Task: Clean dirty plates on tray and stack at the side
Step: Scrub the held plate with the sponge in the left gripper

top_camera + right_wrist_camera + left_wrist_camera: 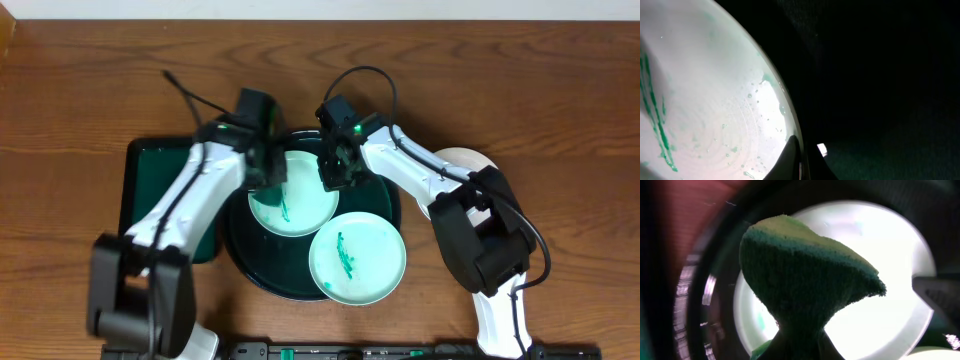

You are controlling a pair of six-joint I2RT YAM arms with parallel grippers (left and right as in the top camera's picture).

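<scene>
Over the round tray (236, 250), the left end effector (263, 168) is clamped on a green sponge (805, 280) above a smeared mint plate (300, 208); the right end effector (336, 172) straddles that plate's rim, whether pinching I cannot tell. Hard scrubbing could skid it into the second plate (357, 258) perched at the tray's near rim, toppling that onto the wood-grain bench (80, 100).

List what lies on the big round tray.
Two green-smeared plates: the middle plate, partly hidden by the left gripper and right gripper, and the front plate overlapping the tray rim. What lies beneath them is covered.
</scene>
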